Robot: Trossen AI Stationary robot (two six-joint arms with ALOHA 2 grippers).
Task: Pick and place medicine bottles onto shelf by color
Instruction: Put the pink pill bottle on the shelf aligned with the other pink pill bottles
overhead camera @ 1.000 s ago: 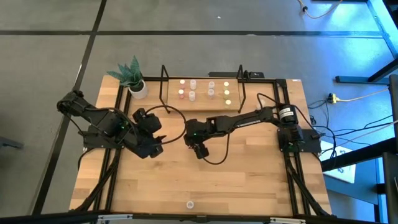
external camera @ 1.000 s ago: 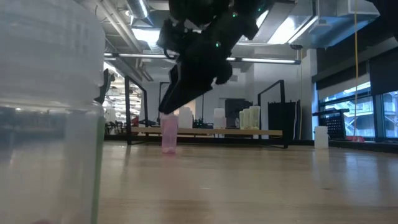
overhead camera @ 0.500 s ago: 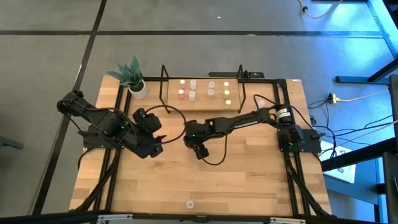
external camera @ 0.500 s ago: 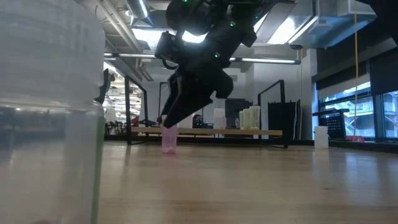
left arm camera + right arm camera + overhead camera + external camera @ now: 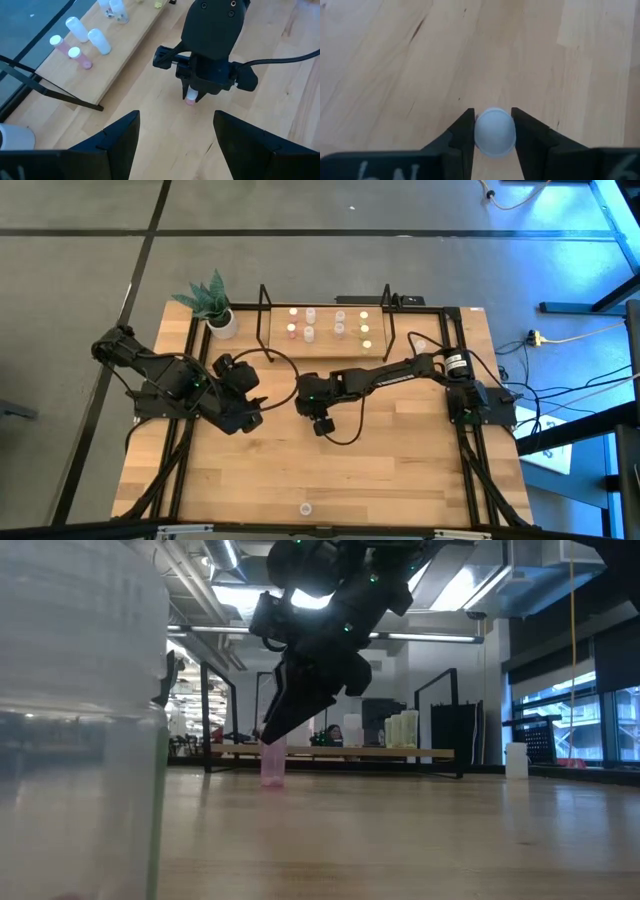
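Note:
A small medicine bottle with a pink body and a white cap (image 5: pixel 272 764) stands upright on the table, near its middle. My right gripper (image 5: pixel 319 420) is above it, fingers pointing down, shut on its top; the cap also shows in the right wrist view (image 5: pixel 494 131). My left gripper (image 5: pixel 175 132) is open and empty, to the left of the bottle (image 5: pixel 191 98) and facing it. The shelf (image 5: pixel 325 347) at the table's far side carries several bottles (image 5: pixel 308 333) in pink, white and yellow-green. My right gripper pinches the bottle's white cap (image 5: pixel 494 145) between its two fingers (image 5: pixel 465 131), one on each side. The fingers come from above, slanting down. The bottle stands upright with its base (image 5: pixel 272 781) on the table.
A white pot with a green plant (image 5: pixel 214 302) stands at the far left corner beside the shelf. One more small bottle (image 5: pixel 306 508) stands at the table's near edge and looms large at the left of the low view (image 5: pixel 80 730). Black cables (image 5: pixel 345 430) lie by the right arm.
My right gripper has come down over the pink bottle, its fingertips now lower around the bottle's top. The bottle has stayed standing in the same place on the table.

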